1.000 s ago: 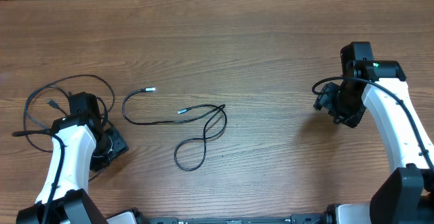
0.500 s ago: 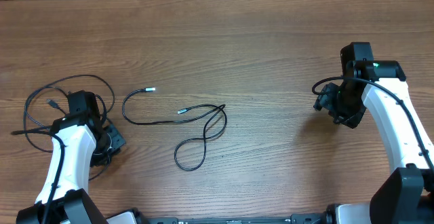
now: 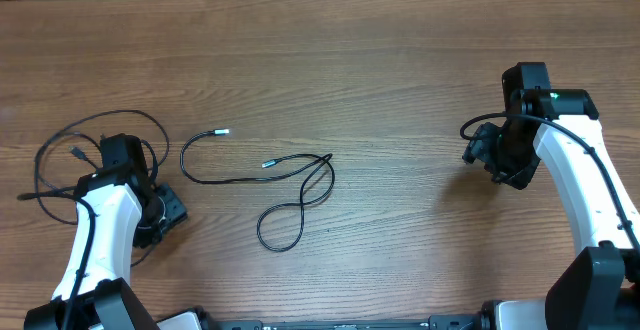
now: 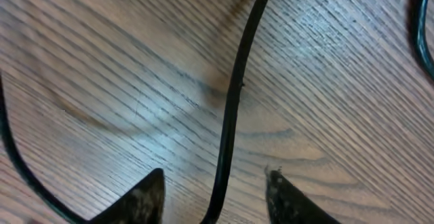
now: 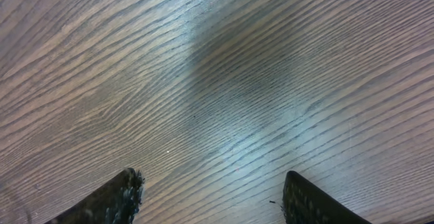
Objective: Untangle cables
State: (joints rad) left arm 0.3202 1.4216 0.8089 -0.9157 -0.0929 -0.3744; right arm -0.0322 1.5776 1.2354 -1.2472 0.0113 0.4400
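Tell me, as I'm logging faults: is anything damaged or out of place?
Nothing looks damaged. The middle cable crosses itself in loops; a second cable lies bunched by the left gripper.

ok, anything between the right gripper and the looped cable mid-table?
Nothing: overhead shows only bare table between right gripper and looped cable.

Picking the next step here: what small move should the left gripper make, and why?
Probably close the left gripper on the cable: the strand hangs above the table right between its open fingertips. The right gripper hangs open over bare wood.
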